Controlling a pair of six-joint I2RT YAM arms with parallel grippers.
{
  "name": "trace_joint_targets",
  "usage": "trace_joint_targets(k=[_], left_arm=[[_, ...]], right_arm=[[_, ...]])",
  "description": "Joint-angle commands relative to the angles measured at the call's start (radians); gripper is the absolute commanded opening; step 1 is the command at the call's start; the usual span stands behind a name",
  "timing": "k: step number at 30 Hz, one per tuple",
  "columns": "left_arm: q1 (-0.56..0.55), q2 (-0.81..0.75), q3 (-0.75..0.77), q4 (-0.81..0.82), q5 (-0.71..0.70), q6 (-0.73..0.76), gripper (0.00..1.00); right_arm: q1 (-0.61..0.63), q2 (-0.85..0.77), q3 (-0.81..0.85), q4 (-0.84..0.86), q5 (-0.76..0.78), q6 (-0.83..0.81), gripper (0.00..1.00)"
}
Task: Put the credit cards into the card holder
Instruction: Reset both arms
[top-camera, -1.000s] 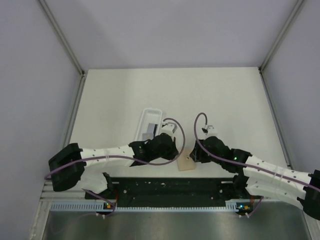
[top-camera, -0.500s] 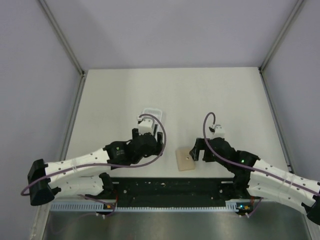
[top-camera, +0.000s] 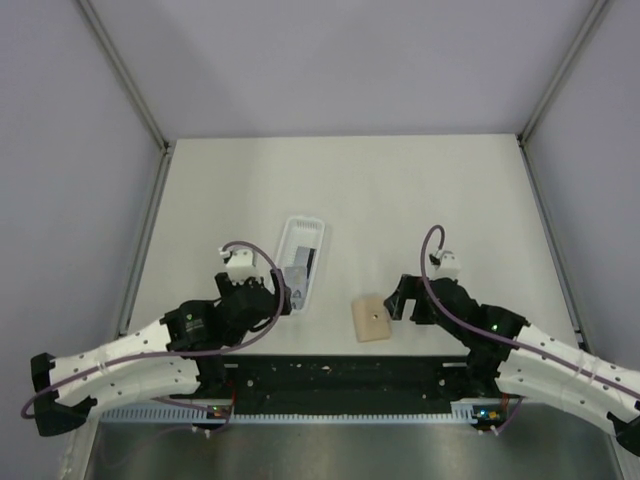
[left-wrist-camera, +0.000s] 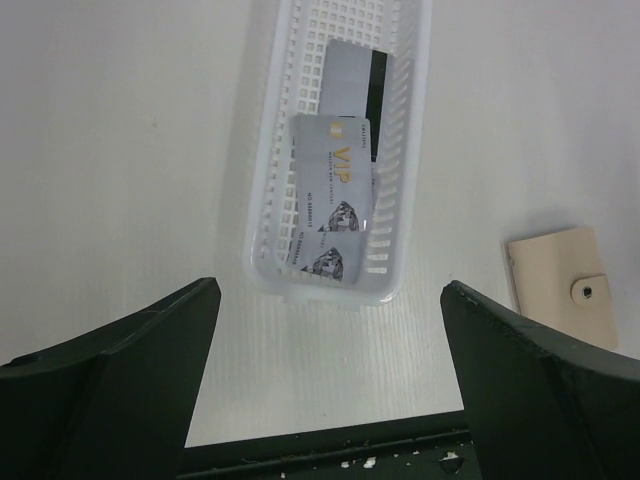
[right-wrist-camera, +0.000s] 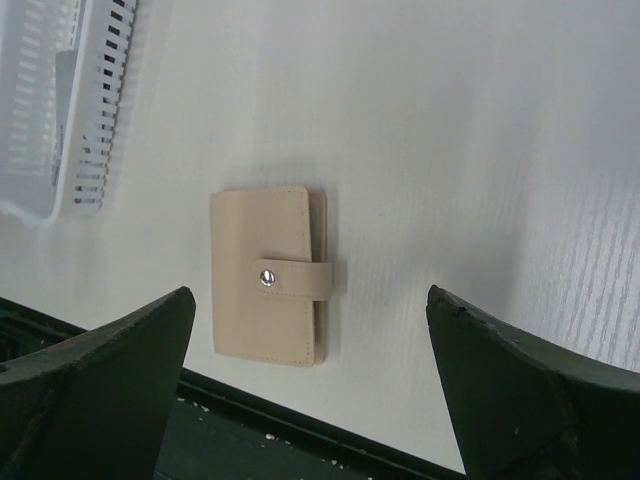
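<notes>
Several credit cards (left-wrist-camera: 335, 190) in tray (left-wrist-camera: 262, 200), just ahead of left pincer (left-wrist-camera: 328, 288)

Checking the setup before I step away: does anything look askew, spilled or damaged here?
Nothing spilled or damaged. One oddity: the card holder lies snapped shut on the table, while at least three credit cards sit overlapped in the white basket tray.
</notes>
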Motion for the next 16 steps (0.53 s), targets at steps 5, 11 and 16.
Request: trace_joint_targets(k=[5, 11, 16], left_arm=[[0.000, -0.119, -0.053, -0.052, -0.063, -0.053, 0.99], [0.001, -0.136, -0.063, -0.046, -0.064, -0.040, 0.99], [0.001, -0.106, -0.047, -0.011, -0.061, -0.011, 0.99]], right_arm=[[0.011, -0.036, -0.038, -0.005, 0.040, 0.011, 0.99], [0.011, -0.024, -0.046, -0.005, 0.035, 0.014, 0.99], [0.013, -0.024, -0.044, -0.005, 0.033, 0.008, 0.99]])
